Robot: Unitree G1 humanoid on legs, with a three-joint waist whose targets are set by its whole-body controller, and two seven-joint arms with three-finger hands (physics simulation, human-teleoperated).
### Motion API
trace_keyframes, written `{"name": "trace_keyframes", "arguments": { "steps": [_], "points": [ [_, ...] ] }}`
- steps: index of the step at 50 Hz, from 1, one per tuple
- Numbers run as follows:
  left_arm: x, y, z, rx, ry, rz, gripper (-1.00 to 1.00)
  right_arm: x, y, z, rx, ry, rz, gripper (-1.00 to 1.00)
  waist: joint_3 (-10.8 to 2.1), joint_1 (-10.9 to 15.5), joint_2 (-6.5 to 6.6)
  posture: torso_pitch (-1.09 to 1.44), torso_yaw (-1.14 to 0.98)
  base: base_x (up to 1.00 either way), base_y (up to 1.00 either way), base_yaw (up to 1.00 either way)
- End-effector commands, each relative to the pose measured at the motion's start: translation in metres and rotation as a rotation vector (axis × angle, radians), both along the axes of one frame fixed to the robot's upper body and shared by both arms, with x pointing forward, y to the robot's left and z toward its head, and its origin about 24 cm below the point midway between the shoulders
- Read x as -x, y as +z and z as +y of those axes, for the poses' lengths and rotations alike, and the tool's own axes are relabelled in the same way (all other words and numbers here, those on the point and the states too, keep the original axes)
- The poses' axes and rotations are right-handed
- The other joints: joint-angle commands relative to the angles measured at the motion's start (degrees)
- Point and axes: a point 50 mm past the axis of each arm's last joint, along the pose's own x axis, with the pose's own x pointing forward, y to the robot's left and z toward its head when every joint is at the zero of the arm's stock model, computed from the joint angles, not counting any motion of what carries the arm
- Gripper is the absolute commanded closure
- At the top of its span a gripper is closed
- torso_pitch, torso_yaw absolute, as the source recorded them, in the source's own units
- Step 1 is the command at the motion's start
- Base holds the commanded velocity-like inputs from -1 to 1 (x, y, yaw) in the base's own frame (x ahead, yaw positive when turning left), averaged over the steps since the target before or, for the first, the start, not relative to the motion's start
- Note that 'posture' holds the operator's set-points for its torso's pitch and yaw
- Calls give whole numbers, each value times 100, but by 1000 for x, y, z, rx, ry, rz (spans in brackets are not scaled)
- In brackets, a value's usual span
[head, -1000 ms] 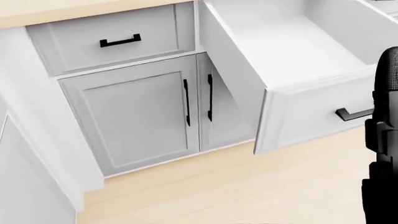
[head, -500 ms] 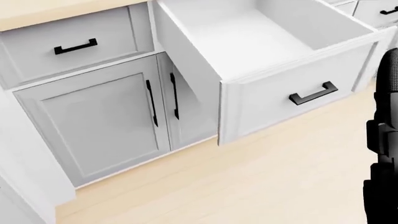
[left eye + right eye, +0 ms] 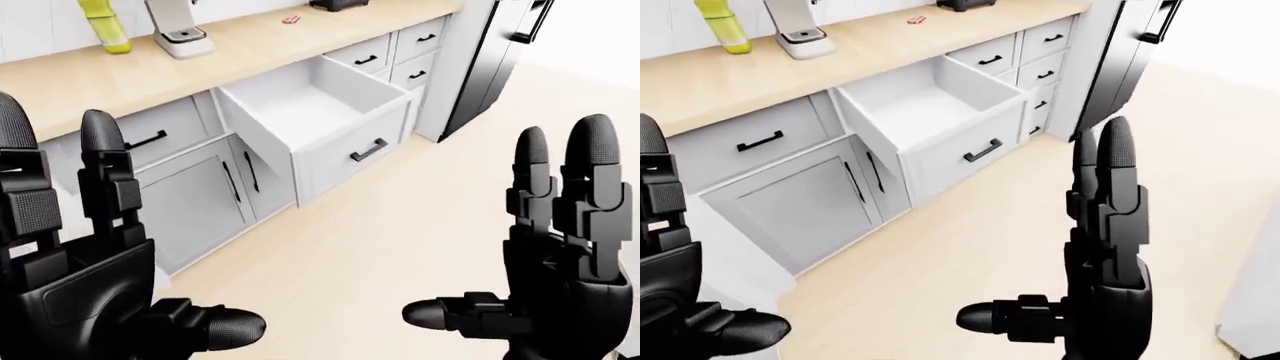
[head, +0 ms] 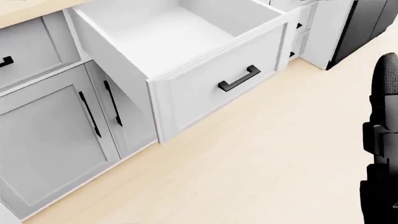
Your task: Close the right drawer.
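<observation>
**Drawer pulled out, both hands empty**

Drawer: white, empty, pulled fully out below the wooden counter, centre of the left-eye view; black handle on its face. Left hand: fingers spread upright, holding nothing. Right hand: fingers spread, holding nothing. Both hands well apart from the drawer, above the floor.

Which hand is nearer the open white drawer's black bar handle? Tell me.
Right hand, probably: below-right of the black bar handle; left hand farther off, lower left.
</observation>
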Motion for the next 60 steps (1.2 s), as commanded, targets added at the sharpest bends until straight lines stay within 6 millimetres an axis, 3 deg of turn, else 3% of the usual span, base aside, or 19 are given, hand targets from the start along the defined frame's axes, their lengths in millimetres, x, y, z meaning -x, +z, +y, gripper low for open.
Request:
{"name": "trace_keyframes", "arguments": {
  "steps": [1, 4, 5, 7, 14, 16, 18, 19, 21, 28, 32, 33, 35, 42, 45, 55, 57, 59, 60],
  "points": [
    [5, 7, 0, -7, 5, -49, -100, 6, 9, 2, 3, 8, -59, -100, -26, 17, -8, 0, 0, 0, 0, -40],
    [5, 7, 0, -8, 5, -49, -100, 6, 9, 2, 3, 8, -58, -100, -137, 44, 432, 0, 0, 0, 0, -40],
    [5, 7, 0, -9, 6, -48, -100, 5, 8, 2, 2, 9, -57, -100, -124, 91, 280, 0, 0, 0, 0, -41],
    [5, 7, 0, -7, 5, -49, -100, 5, 8, 1, 2, 9, -57, -100, -38, 75, 281, 0, 0, 0, 0, -40],
    [5, 6, 0, -6, 6, -50, -100, 5, 7, 2, 6, 9, -57, -100, -96, 76, -83, 0, 0, 0, 0, -40],
    [5, 6, 0, -6, 5, -49, -100, 5, 6, 1, 6, 8, -57, -100, -108, 80, -258, 0, 0, 0, 0, -39],
    [5, 7, 0, -6, 6, -49, -100, 5, 7, 2, 6, 8, -58, -100, -230, 40, -614, 0, 0, 0, 0, -40],
    [5, 7, 0, -6, 6, -49, -100, 5, 7, 2, 7, 8, -57, -100, -164, -28, -413, 0, 0, 0, 0, -41],
    [5, 7, 0, -6, 5, -49, -100, 5, 7, 1, 6, 7, -57, -100, -164, -39, -403, 0, 0, 0, 0, -40],
    [5, 7, 0, -7, 4, -49, -100, 5, 7, 2, 6, 7, -56, -100, -15, 15, -33, 0, 0, 0, 0, -40],
    [5, 6, 0, -7, 5, -47, -100, 5, 7, 2, 5, 7, -54, -100, -98, 76, 442, 0, 0, 0, 0, -39],
    [5, 6, 0, -7, 5, -47, -100, 5, 7, 2, 7, 7, -53, -100, -21, 126, 196, 0, 0, 0, 0, -40],
    [5, 6, 0, -7, 5, -47, -100, 5, 7, 2, 6, 8, -54, -100, -62, 70, 263, 0, 0, 0, 0, -39],
    [5, 6, 1, -6, 6, -49, -100, 4, 6, 1, 6, 7, -53, -100, -99, 74, -133, 0, 0, 0, 0, -40],
    [5, 6, 1, -6, 6, -49, -100, 4, 6, 1, 5, 7, -54, -100, -198, 51, -546, 0, 0, 0, 0, -40],
    [5, 6, 0, -6, 6, -49, -100, 4, 8, 2, 5, 6, -52, -100, -24, 20, -49, 0, 0, 0, 0, -40],
    [5, 6, 0, -6, 6, -49, -100, 4, 8, 2, 6, 6, -50, -100, -25, 28, 140, 0, 0, 0, 0, -39],
    [5, 6, 0, -6, 6, -49, -100, 4, 8, 2, 5, 7, -49, -100, -166, 73, 516, 0, 0, 0, 0, -40],
    [5, 6, 0, -7, 5, -49, -100, 4, 8, 2, 5, 7, -48, -100, -51, 149, 198, 0, 0, 0, 0, -38]
  ]
}}
